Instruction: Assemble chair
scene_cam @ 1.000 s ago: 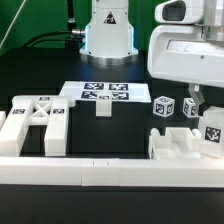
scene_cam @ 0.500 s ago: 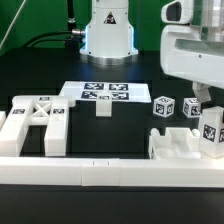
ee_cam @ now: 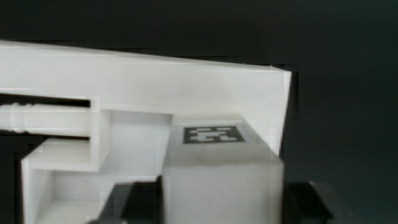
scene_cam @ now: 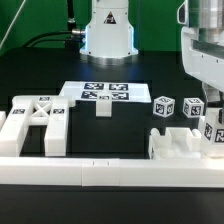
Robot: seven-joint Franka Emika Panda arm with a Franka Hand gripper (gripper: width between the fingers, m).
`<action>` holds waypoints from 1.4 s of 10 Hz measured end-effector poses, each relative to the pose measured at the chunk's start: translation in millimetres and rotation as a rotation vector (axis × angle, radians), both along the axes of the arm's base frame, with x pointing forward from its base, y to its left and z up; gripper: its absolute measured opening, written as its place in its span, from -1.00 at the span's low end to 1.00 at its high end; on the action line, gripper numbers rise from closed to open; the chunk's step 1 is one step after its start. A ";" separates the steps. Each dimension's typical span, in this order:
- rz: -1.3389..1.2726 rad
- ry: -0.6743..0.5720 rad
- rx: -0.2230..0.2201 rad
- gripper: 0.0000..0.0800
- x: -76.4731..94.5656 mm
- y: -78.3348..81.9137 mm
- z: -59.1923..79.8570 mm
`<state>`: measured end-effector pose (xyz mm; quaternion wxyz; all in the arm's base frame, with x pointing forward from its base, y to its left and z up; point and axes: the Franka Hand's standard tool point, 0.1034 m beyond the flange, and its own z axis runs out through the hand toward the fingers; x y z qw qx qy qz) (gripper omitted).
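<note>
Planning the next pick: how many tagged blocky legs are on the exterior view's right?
1. Two small tagged cubes stand behind the seat part; the one leg is at the gripper. The arm may hide others.

One panel (scene_cam: 35, 112); maybe one leg (scene_cam: 163, 106).

Panda arm (scene_cam: 108, 30) base sits back-centre, its white wrist hangs at ext. view's right edge w/ gripper (scene_cam: 212, 114) pointing straight down, low; wrist view shows both dark fingers (ee_cam: 132, 206) set apart, approx. parallel, grip unclear.
</note>
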<state>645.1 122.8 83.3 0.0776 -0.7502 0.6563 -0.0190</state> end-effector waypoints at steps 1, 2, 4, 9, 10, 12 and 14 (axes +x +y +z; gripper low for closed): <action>0.045 0.000 -0.007 -0.06 -0.4 -0.2 -0.3; 0.104 0.010 -0.014 0.39 -1.1 -1.4 0.2; 0.240 -0.003 -0.030 0.55 -0.4 -0.4 0.0; 0.643 -0.028 -0.085 0.62 -1.0 -1.3 -0.5; 0.737 -0.035 -0.100 0.62 0.0 -1.1 -0.2; 0.995 -0.045 -0.143 0.62 2.8 -3.6 1.2; 1.188 -0.050 -0.182 0.62 6.1 -2.7 2.4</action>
